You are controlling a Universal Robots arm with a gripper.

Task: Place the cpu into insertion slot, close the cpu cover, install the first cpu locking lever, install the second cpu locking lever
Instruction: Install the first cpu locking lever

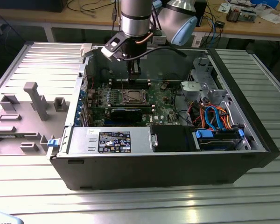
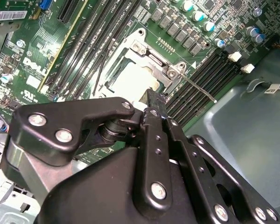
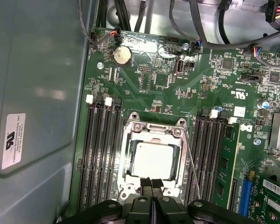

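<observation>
Case with cpu on ribbed table

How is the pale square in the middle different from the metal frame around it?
The cpu is a solid, dull square; the cover is a shinier open frame. The cover is larger, lying around the cpu's edges. Both are flat, silvery metal.

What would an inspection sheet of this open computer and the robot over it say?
Surface: ribbed metal table carrying an open computer case.
Job's things: cpu lies in the insertion slot; cpu cover lies flat around it; thin lever runs alongside.
Clutter: grey plastic blocks at the exterior view's left.
Grippers: gripper shut, tips at the slot's edge; contact unclear.
Cables: orange and blue cables inside the case.
Surroundings: cluttered workbench behind.
</observation>
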